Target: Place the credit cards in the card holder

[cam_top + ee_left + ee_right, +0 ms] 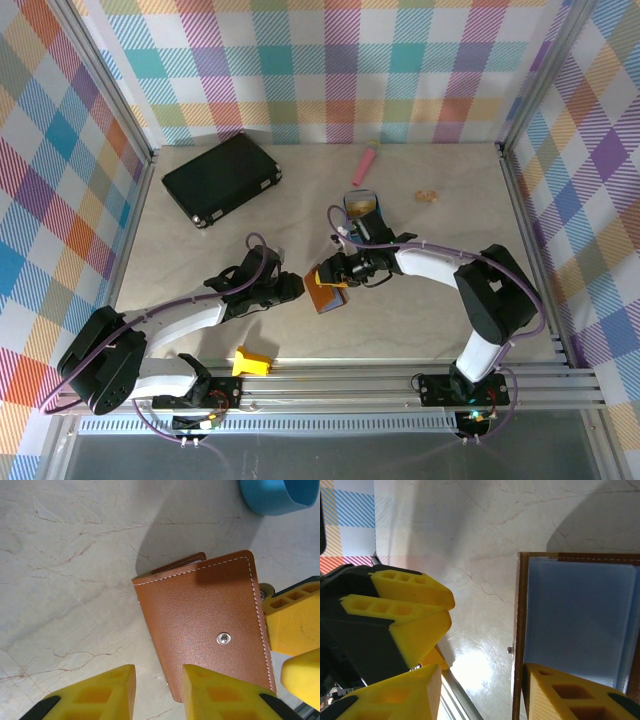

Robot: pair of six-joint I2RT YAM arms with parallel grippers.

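The card holder (327, 291) lies mid-desk (450, 230) between the two claws, the left claw (294, 288) just to its left and the right claw (338, 273) at its right edge, the oval tray (277, 497) behind it, the large case (222, 178) far back left.

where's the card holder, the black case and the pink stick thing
card holder (200, 625), left wrist view, middle of its brown outer leather
black case (222, 178), top external view, centre of its lid
pink stick (366, 163), top external view, middle of its length
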